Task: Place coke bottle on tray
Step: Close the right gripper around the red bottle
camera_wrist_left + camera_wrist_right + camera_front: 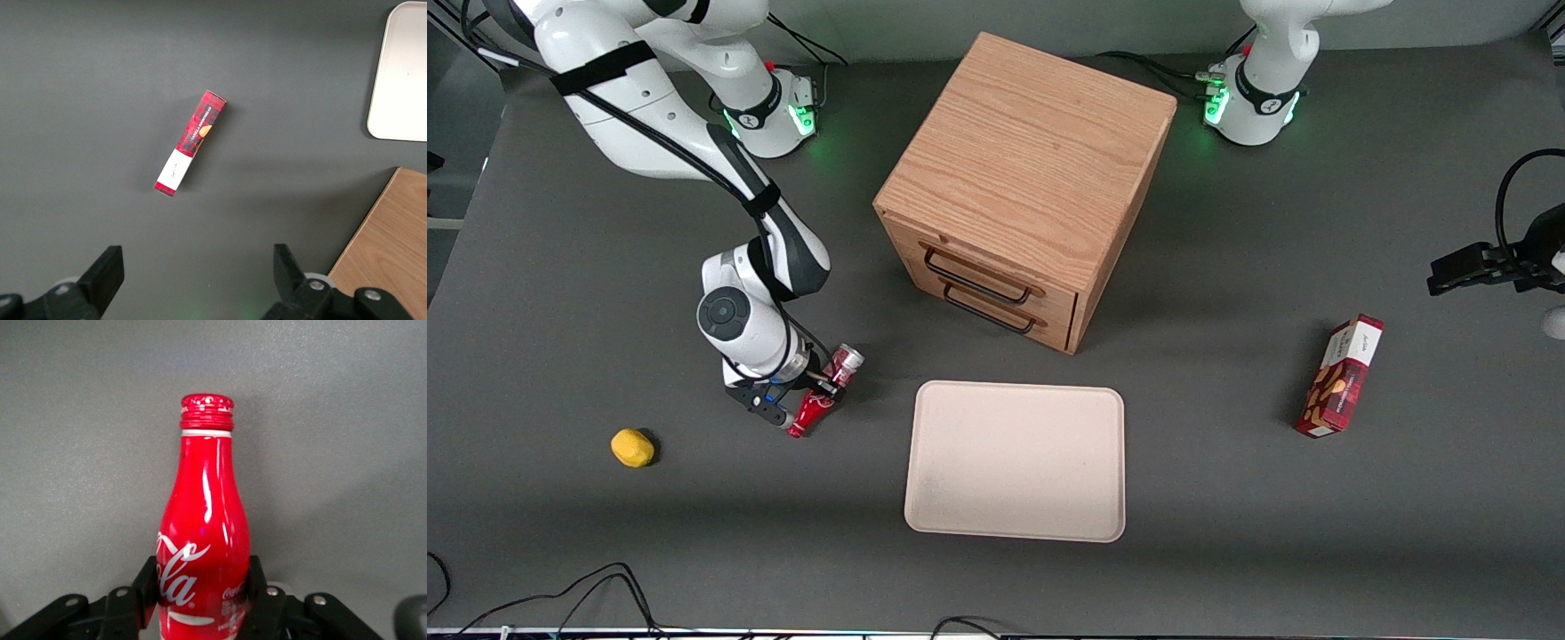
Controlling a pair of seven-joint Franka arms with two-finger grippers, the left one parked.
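The coke bottle is red with white script, tilted, its silvery base up toward the wooden cabinet and its capped neck down toward the front camera. My right gripper is shut on its body and holds it beside the tray, toward the working arm's end of the table. In the right wrist view the bottle fills the middle, with the black fingers pressed on both sides of it. The pale beige tray lies flat, nearer the front camera than the cabinet, with nothing on it. Its corner shows in the left wrist view.
A wooden two-drawer cabinet stands farther from the camera than the tray. A yellow lemon-like object lies toward the working arm's end. A red snack box lies toward the parked arm's end and also shows in the left wrist view.
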